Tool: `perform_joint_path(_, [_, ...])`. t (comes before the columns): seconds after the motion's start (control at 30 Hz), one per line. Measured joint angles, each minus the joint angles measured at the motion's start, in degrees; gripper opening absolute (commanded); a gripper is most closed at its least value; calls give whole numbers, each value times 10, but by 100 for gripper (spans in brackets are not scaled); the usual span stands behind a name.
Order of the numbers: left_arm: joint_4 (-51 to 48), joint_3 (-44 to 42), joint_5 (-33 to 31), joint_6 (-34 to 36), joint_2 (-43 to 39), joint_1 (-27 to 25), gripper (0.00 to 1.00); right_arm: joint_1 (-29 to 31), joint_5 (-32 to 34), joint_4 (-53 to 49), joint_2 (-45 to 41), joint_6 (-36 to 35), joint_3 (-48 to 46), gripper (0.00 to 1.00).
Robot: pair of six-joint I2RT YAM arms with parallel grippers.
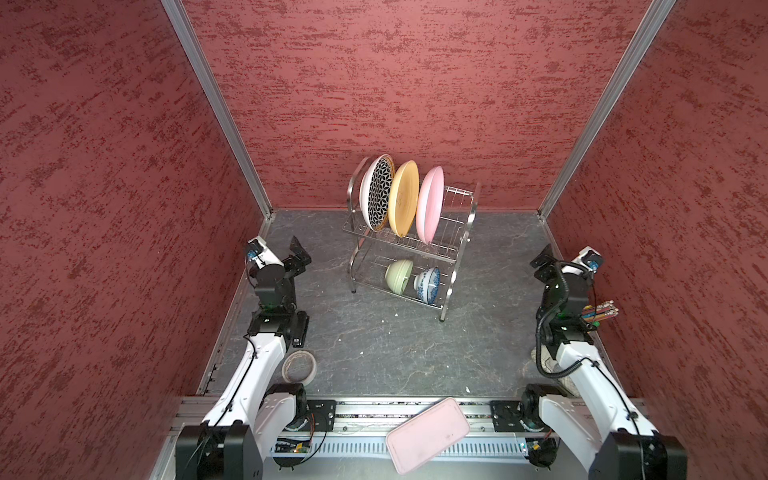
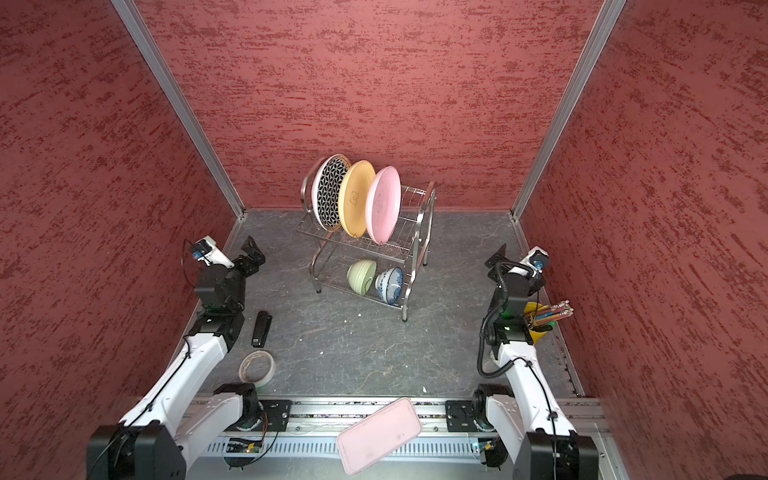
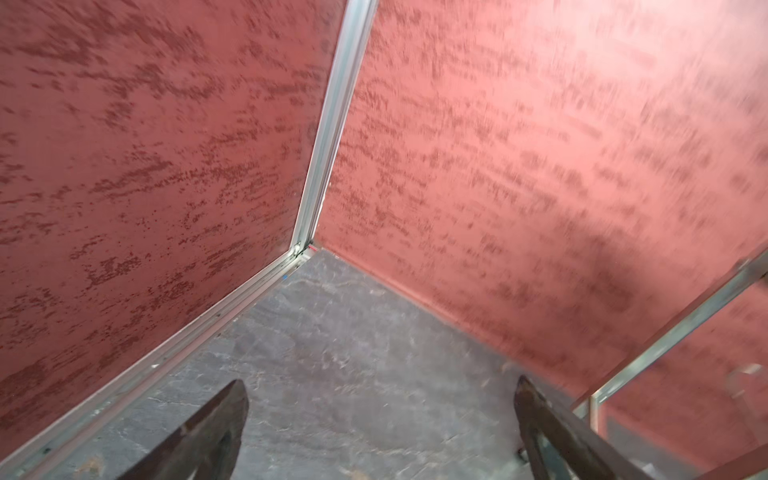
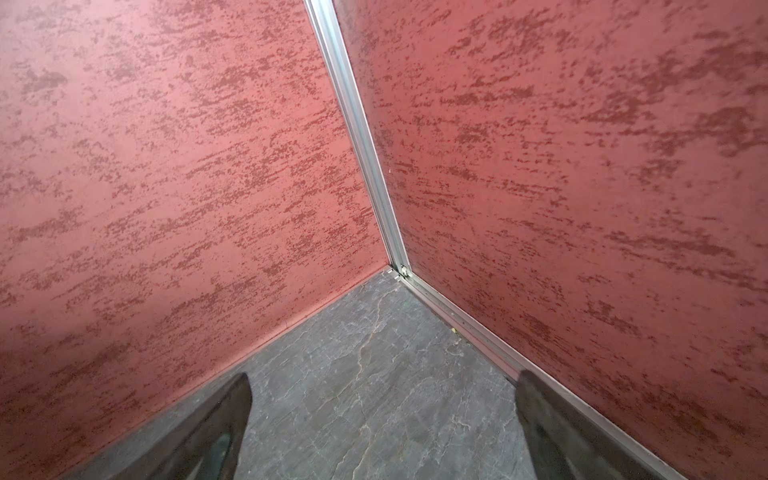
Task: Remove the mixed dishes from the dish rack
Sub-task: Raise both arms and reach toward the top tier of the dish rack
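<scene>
A pink rectangular tray (image 1: 428, 434) lies tilted across the metal rail at the near edge, between the two arm bases. Just beyond it, on the grey stone-patterned counter (image 1: 395, 345), a roll of pale tape (image 1: 299, 365) lies flat beside the left arm, with a small black bar-shaped object (image 2: 262, 328) near it. A yellow cup of coloured sticks (image 2: 540, 320) stands by the right arm, against the right wall.

Farther back, the left end effector (image 1: 300, 251) hangs near the left wall and the right end effector (image 1: 543, 257) near the right wall. Both wrist views show each one's dark fingers (image 3: 216, 424) spread wide over bare counter, holding nothing.

Between them and farther back, close to the red back wall, stands the two-tier shiny steel wire dish rack (image 1: 448, 291), well apart from both arms. On its lower tier a pale green bowl (image 1: 398, 276) and a blue-floral white bowl (image 1: 428, 283) rest on their sides, touching. On its upper tier three plates stand on edge in a row: a black-and-white geometric plate with a brown rim (image 1: 380, 195), a yellow-orange plate (image 1: 404, 199), and a pink plate (image 1: 430, 203).
</scene>
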Motion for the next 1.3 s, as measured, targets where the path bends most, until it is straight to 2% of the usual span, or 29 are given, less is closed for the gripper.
perform_joint_path(0.17, [-47,0,79,-86,-38,60,99,0,-12,-144,-8,22,74,97])
perform_joint_path(0.3, [-118,45,162,-143,-16,116,99,0,-50,-237,-13,27,124,92])
perform_joint_path(0.47, [-153,93,251,-175,7,123,94,0,-111,-312,-23,29,182,81])
perform_joint_path(0.53, [-172,107,274,-181,9,123,93,0,-145,-335,-23,27,208,74])
perform_joint_path(0.67, [-229,164,306,-179,25,112,93,0,-217,-365,-9,22,263,38])
perform_joint_path(0.8, [-258,230,332,-158,43,70,87,0,-303,-370,7,27,297,24])
perform_joint_path(0.87, [-260,255,347,-144,53,46,85,0,-356,-369,17,33,309,27])
perform_joint_path(1.0, [-252,301,393,-125,95,12,85,9,-443,-366,49,50,336,57])
perform_joint_path(1.03, [-243,309,412,-124,109,10,85,17,-454,-367,55,49,341,62])
perform_joint_path(1.13, [-212,330,473,-132,159,14,87,55,-469,-377,59,47,356,67])
perform_joint_path(1.3, [-192,383,544,-152,253,16,85,143,-455,-392,62,32,404,66])
